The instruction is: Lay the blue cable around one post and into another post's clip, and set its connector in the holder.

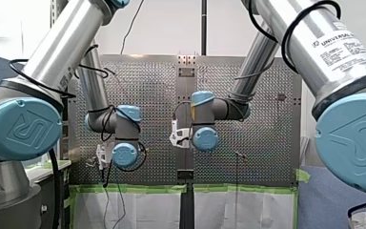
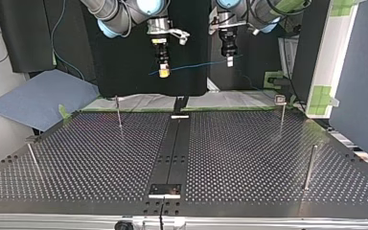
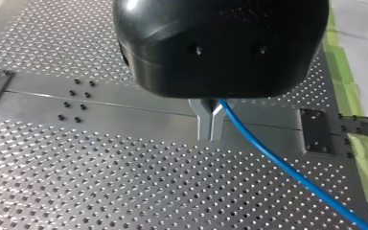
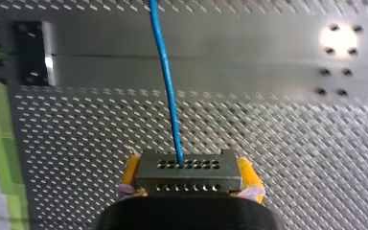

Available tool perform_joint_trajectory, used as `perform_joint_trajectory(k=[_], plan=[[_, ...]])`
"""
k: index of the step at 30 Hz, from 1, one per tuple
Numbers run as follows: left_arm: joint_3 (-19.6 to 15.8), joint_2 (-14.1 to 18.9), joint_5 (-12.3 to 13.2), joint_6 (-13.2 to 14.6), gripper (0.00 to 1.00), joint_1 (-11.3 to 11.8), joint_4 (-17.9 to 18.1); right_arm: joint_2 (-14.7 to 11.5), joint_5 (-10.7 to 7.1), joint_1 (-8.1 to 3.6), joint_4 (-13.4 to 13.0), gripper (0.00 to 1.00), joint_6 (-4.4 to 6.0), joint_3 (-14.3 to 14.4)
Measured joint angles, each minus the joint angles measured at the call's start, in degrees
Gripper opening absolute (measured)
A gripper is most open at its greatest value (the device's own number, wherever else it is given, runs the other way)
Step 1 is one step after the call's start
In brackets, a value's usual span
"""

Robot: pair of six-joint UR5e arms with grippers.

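The blue cable [image 2: 196, 64] hangs in the air between my two grippers, high above the far edge of the perforated table [image 2: 249, 158]. My left gripper [image 3: 211, 135], with metal fingers, is shut on the cable [image 3: 268, 155], which trails away beside it. My right gripper [image 4: 189, 165], with yellow pads [image 4: 132, 170], is shut on the grey connector [image 4: 189, 178], a block with rows of small holes. The cable [image 4: 165, 81] runs out of it straight ahead. In the top view my right gripper [image 2: 163, 72] is at the left and my left gripper [image 2: 229, 61] at the right.
Thin posts stand on the table: one [image 2: 119, 111] far left, one [image 2: 281, 114] far right with a small clip on top, one [image 2: 309, 166] near right, one [image 2: 34, 160] near left. A black centre strip [image 2: 175, 143] carries small plates [image 2: 165, 190]. Green tape [image 3: 352, 96] lines the table's edge.
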Motion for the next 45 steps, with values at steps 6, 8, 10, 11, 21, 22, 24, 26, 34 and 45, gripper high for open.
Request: perform_joint_trajectory(k=[6,8,10,11,21,22,24,26,34,45], plan=[[0.0,3.4,1.6,-0.1,0.0,0.3,-0.3,-3.1,1.01,-0.27,2.8,0.0,0.86,-1.1],[0.0,4.4,2.4,-0.1,0.0,0.4,-0.1,-4.2,1.06,-0.35,3.8,0.0,0.92,-1.2],[0.0,5.4,3.3,-0.2,0.0,0.5,0.2,-5.0,1.05,-0.43,4.3,0.0,0.97,-1.3],[0.0,5.7,3.7,-0.2,0.0,0.5,0.4,-5.6,1.04,-0.47,4.5,0.0,0.99,-1.3],[0.3,10.7,8.6,-0.2,0.0,0.9,4.1,-10.4,0.85,-0.53,4.7,0.0,1.02,-1.9],[0.4,11.2,9.1,-0.2,0.0,1.0,4.5,-10.8,0.85,-0.53,4.7,0.0,1.03,-2.0],[0.5,12.1,9.7,-0.3,0.0,1.3,5.3,-11.4,0.72,-0.52,4.9,0.0,0.96,-2.3],[0.6,13.0,9.7,-0.5,0.0,1.6,6.3,-11.7,0.41,-0.52,5.5,0.0,0.82,-3.0],[0.6,16.9,6.5,-1.0,0.0,4.0,9.8,-12.0,-0.47,-0.5,9.1,0.0,0.76,-6.5],[0.6,22.3,2.4,-4.2,0.0,9.3,5.6,-11.9,-3.88,-0.57,13.5,0.0,0.24,-10.9]])
